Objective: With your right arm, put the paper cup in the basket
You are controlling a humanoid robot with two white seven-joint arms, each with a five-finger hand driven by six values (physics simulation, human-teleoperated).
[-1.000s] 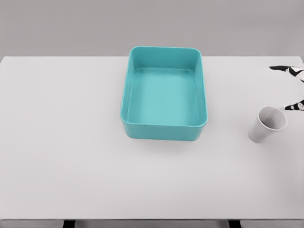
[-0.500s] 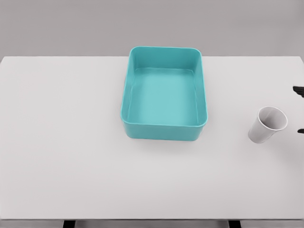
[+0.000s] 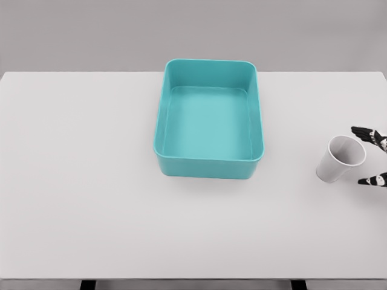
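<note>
The cup (image 3: 341, 158) stands upright on the counter (image 3: 91, 181), well right of the basket (image 3: 210, 118) and apart from it. Just right of the cup, your right hand (image 3: 370, 157) shows only two spread fingertips (image 3: 364, 132), one above and one below, holding nothing, seemingly placed to close around it. The basket sits empty, ready to receive it.

Right hand (image 3: 372, 158): only the tips show, at the right edge of the picture.
Fingers (image 3: 365, 133): black and white, spread wide apart, one up high and one down low.
Holding: nothing.
Right arm: out of the picture.
Left arm: out of the picture.
</note>
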